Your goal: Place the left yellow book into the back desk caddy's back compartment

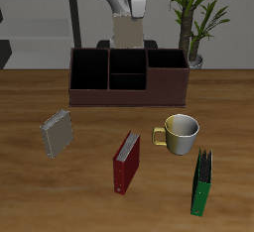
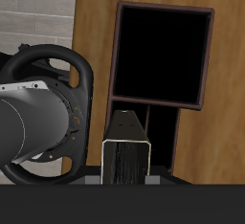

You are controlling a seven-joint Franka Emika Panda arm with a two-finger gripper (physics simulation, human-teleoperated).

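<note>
Tan book [image 1: 127, 30] hangs upright in your gripper [image 1: 128, 16], clamped on it, just above the caddy [image 1: 127, 77] and its back compartment [image 1: 127, 60].

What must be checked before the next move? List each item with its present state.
1. Left yellow book clamped in the tool: ok.
2. Book hanging upright, spine vertical: ok.
3. Book above the back desk caddy, over its divided middle section: ok in the exterior view.
4. Book's lower edge lined up with the back compartment rather than the front cell: cannot tell.
5. Back compartment free of contents: ok, only black lining shows.
6. Mug and red book out of the descent path: ok, both lie before the caddy.
</note>
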